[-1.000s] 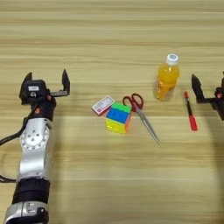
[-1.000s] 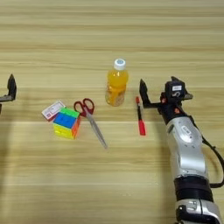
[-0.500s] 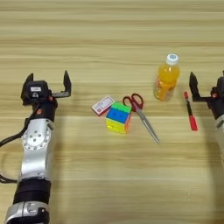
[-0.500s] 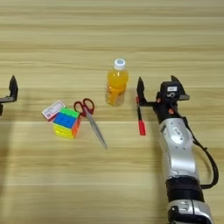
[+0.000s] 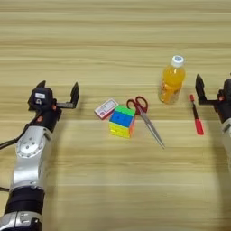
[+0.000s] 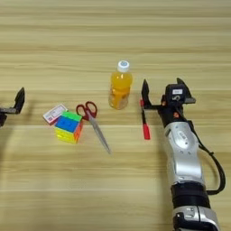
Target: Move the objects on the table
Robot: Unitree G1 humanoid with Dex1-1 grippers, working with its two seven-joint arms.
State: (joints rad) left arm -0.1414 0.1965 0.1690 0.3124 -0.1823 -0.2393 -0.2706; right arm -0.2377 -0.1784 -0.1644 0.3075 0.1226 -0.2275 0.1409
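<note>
Your right gripper [image 6: 163, 88] hangs spread wide just right of the red pen [image 6: 145, 124]; your left gripper [image 5: 57, 90], also wide, sits far left.

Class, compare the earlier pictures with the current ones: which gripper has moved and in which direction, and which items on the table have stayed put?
The right gripper has barely moved and still stands open right beside the red pen's far end, holding nothing. The left gripper stays open on the left, but has turned and moved a little to the right. The juice bottle, scissors, puzzle cube and small box have not moved.
</note>
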